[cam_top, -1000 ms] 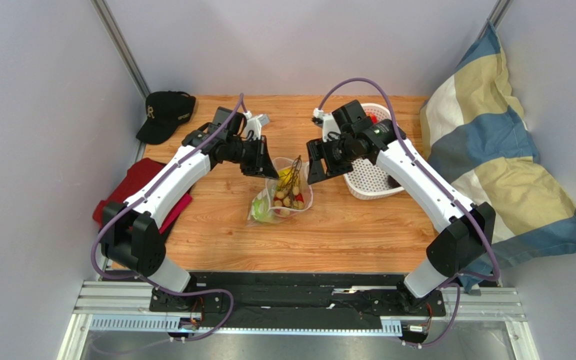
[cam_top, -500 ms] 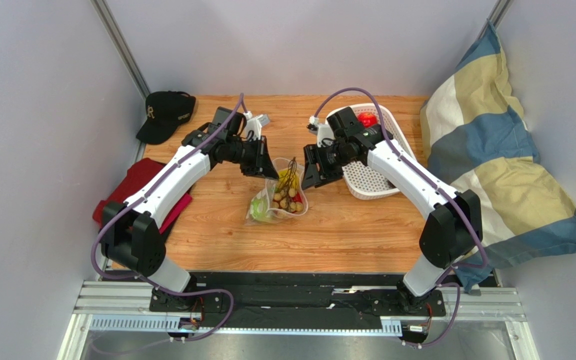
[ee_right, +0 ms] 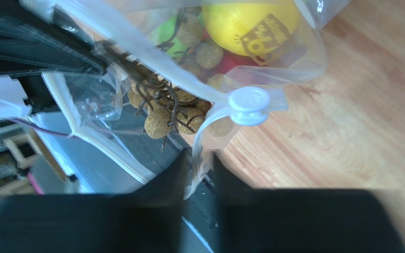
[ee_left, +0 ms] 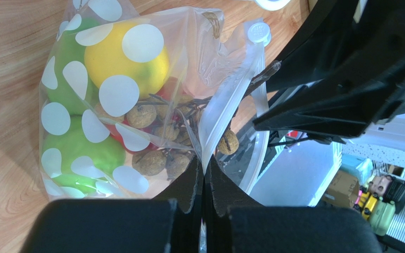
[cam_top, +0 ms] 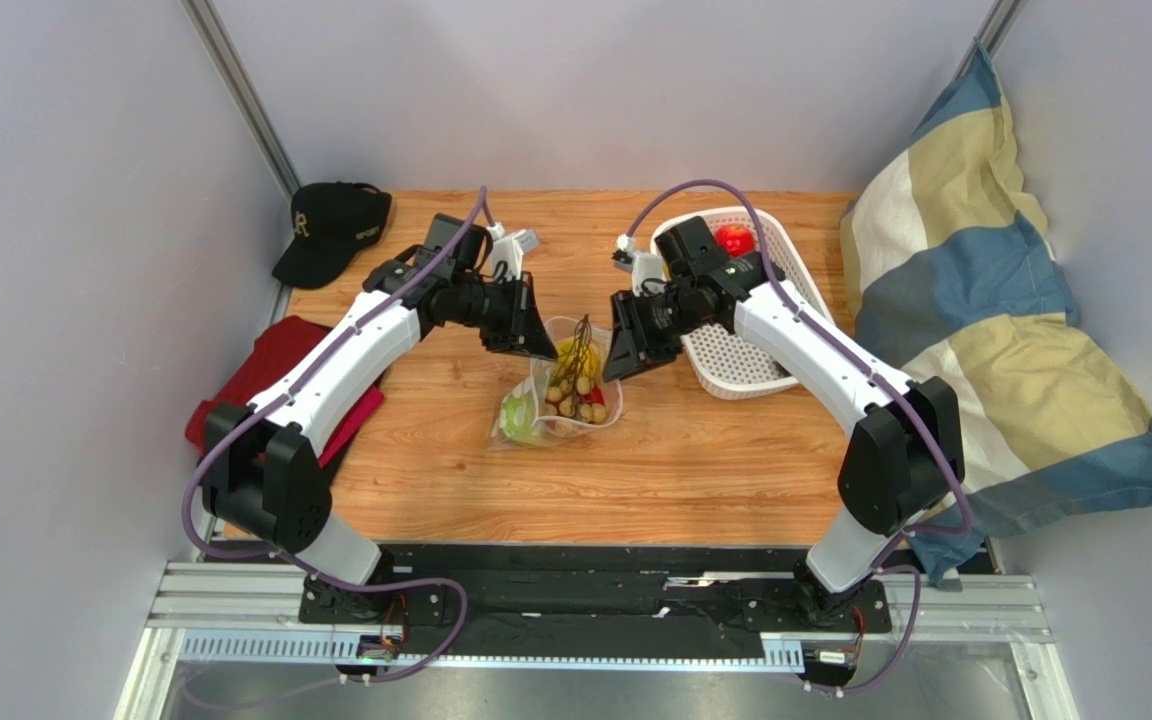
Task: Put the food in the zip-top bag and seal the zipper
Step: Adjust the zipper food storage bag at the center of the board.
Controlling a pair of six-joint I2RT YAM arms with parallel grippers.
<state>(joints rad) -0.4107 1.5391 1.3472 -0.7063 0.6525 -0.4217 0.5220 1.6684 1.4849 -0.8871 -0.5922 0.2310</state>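
The surface (cam_top: 717,450) carries the zip-top bag (cam_top: 608,396) at centre frame in the top view, lifted by its mouth between the arms; the left gripper (ee_left: 203,167) is clamped together on one end of the mouth, the right gripper (ee_right: 196,167) on the opposite end, probably to draw the zipper (ee_left: 233,95) straight for closing; the zipper looks unsealed. The food (cam_top: 575,393) is inside: lemon (ee_left: 128,58), green pieces (ee_left: 83,153), bunch of brown round fruits on twigs; a white slider (ee_right: 248,105) sits near the right gripper.
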